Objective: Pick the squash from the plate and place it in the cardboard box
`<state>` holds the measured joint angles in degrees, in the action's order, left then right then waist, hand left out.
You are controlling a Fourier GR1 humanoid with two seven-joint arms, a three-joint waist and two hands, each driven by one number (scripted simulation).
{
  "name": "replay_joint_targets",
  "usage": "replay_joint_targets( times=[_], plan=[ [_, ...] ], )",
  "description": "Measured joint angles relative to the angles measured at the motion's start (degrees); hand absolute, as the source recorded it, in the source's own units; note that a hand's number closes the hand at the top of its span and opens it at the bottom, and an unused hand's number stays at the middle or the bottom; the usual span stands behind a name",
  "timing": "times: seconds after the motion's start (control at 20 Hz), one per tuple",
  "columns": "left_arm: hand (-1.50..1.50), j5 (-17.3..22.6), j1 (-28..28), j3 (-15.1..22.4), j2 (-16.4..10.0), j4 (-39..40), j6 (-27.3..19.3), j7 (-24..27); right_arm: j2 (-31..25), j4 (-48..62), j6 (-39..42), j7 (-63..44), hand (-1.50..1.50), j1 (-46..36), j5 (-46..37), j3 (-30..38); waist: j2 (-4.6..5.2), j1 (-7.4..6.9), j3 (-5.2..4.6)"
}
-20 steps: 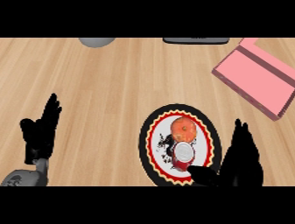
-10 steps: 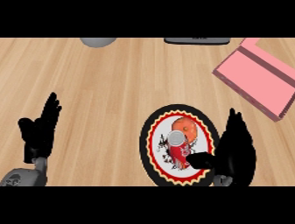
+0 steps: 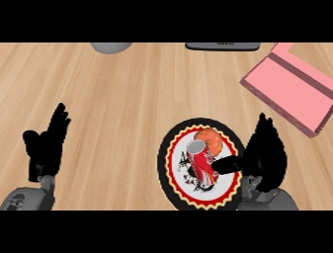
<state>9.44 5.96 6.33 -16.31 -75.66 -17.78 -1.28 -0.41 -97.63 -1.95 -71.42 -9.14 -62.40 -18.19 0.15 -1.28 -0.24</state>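
Note:
The orange squash, beside a red can with a silver top, lies on the upper half of a round plate that has a black rim and a red, yellow and white pattern. My right hand stands just right of the plate, fingers straight and pointing away from me. Its thumb reaches left over the plate's rim, close below the squash; whether it touches the squash I cannot tell. The box, pink with an open top, lies at the far right. My left hand rests open at the lower left, fingers up.
A grey rounded object and a dark flat object sit at the counter's far edge. Bare wooden counter spreads between the plate and the box and across the left half.
My right hand has moved forward and a little left, with its thumb still over the rim. The red can beside the squash has shifted on the plate. The left hand has stayed still.

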Motion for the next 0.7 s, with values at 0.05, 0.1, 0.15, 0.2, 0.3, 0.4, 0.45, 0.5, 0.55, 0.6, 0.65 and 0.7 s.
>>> replay_joint_targets(
  times=[0.05, 0.1, 0.15, 0.2, 0.3, 0.4, 0.45, 0.5, 0.55, 0.6, 0.65, 0.7],
  plan=[
    [0.00, -0.07, -0.53, 0.10, -0.03, 0.00, 0.20, 0.38, 0.01, 0.65, -0.04, 0.00, -1.50, -0.29, 0.22, 0.39, -0.05, -0.09, 0.00],
    [0.00, -0.10, -0.60, 0.16, 0.02, -0.17, 0.22, 0.35, 0.02, 1.45, -0.09, 0.01, -1.50, -0.83, 0.41, 1.00, -0.08, -0.11, 0.01],
    [0.00, -0.07, -0.87, 0.17, -0.02, -0.08, 0.49, 0.59, 0.03, 2.25, -0.20, 0.01, -1.50, -1.40, 0.77, 1.50, -0.08, -0.19, 0.01],
    [0.00, -0.10, -0.67, 0.16, 0.09, -0.06, 0.43, 0.57, 0.04, 2.62, -0.15, 0.02, -1.50, -2.01, 1.22, 1.86, -0.10, -0.15, 0.01],
    [0.00, -0.22, -0.50, 0.09, 0.33, -0.02, 0.13, 0.56, 0.05, 4.06, -0.14, 0.02, -1.50, -3.06, 1.98, 2.81, -0.12, -0.11, 0.03],
    [0.00, -0.32, 0.06, 0.02, 0.65, 0.49, 0.04, 0.79, 0.05, 5.57, -0.32, 0.02, -1.50, -3.83, 2.49, 3.29, -0.10, 0.01, 0.02],
    [0.00, -0.32, 0.14, 0.04, 0.65, 0.50, 0.07, 0.55, 0.05, 6.38, -0.34, 0.02, -1.50, -4.27, 2.57, 3.65, -0.13, -0.02, 0.02],
    [0.00, -0.46, 0.23, 0.08, 0.79, 0.70, -0.03, 0.65, 0.05, 7.03, -0.31, 0.02, -1.50, -4.81, 2.75, 3.93, -0.13, 0.00, 0.02],
    [0.00, -0.62, 0.44, 0.10, 1.00, 1.05, -0.20, 0.77, 0.04, 8.06, -0.45, 0.03, -1.50, -5.07, 2.88, 4.11, -0.10, 0.02, 0.02],
    [0.00, -0.63, 0.50, -0.01, 0.78, 1.13, -0.04, 0.71, 0.04, 9.04, -0.48, 0.03, -1.50, -5.55, 3.07, 4.39, -0.09, -0.02, 0.03],
    [0.00, -0.70, 0.56, -0.06, 0.76, 1.31, -0.01, 0.79, 0.03, 9.70, -0.48, 0.03, -1.50, -5.81, 3.18, 4.46, -0.10, 0.01, 0.04],
    [0.00, -0.87, 0.59, 0.12, 1.12, 1.22, -0.34, 0.65, 0.02, 10.64, -0.52, 0.04, -1.50, -6.12, 3.18, 4.59, -0.12, -0.03, 0.05]
  ],
)
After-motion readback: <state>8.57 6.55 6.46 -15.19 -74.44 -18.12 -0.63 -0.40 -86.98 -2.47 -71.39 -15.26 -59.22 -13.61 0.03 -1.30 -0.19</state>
